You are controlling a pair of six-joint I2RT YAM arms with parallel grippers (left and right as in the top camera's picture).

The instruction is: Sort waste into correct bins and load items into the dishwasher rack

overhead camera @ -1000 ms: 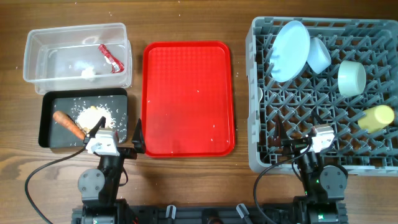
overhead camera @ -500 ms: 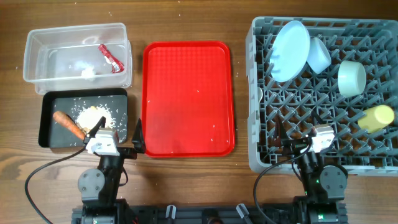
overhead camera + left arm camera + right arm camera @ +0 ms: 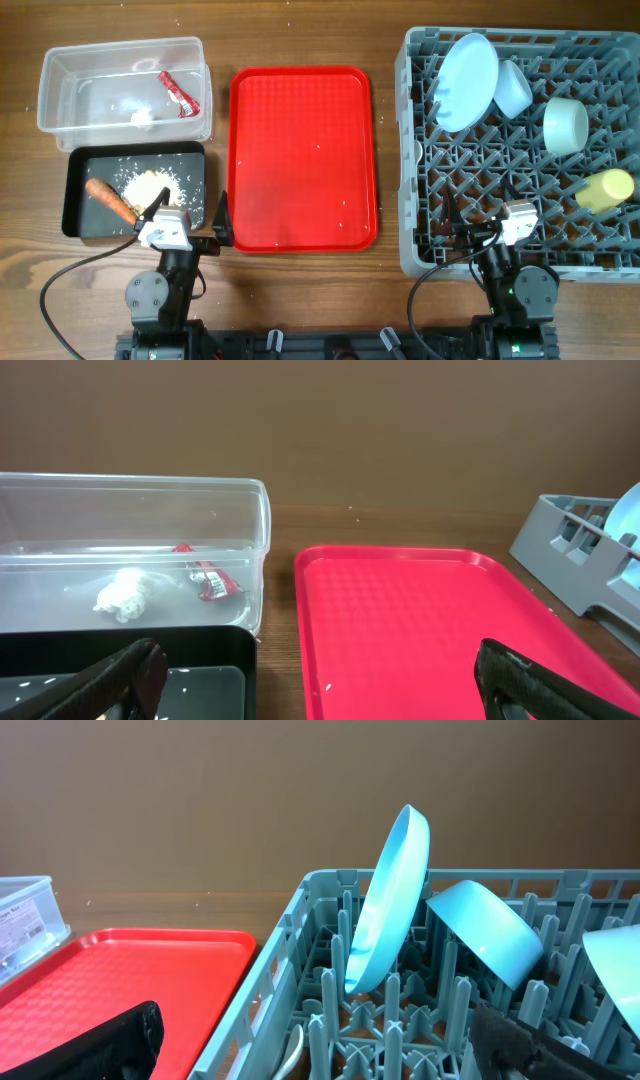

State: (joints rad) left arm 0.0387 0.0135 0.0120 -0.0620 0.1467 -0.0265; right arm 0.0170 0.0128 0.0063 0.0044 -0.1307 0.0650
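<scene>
The big square grey plastic rack (image 3: pixel 480 190) fills the right side, its right edge cut off. The flat red tray (image 3: pixel 300 160) lies in the middle. The clear plastic tub (image 3: pixel 60 110) and the shallow black tray (image 3: pixel 76 205) sit on the left. The left gripper (image 3: pixel 315 675) and the right gripper (image 3: pixel 310 1040) are wide open and hold nothing. The pale blue round plate (image 3: pixel 467 80), two pale blue bowls (image 3: pixel 513 88) and the small yellow cup (image 3: pixel 607 188) stand in the rack. The orange carrot piece (image 3: pixel 110 200) and pale crumbs (image 3: pixel 150 183) lie in the black tray, the crumpled red wrapper (image 3: pixel 178 92) in the tub

1 flat red tray (image 3: pixel 303 158) lies on the brown wooden table (image 3: pixel 300 290); 1 white wad (image 3: pixel 143 117), perhaps tissue, sits apart.
</scene>
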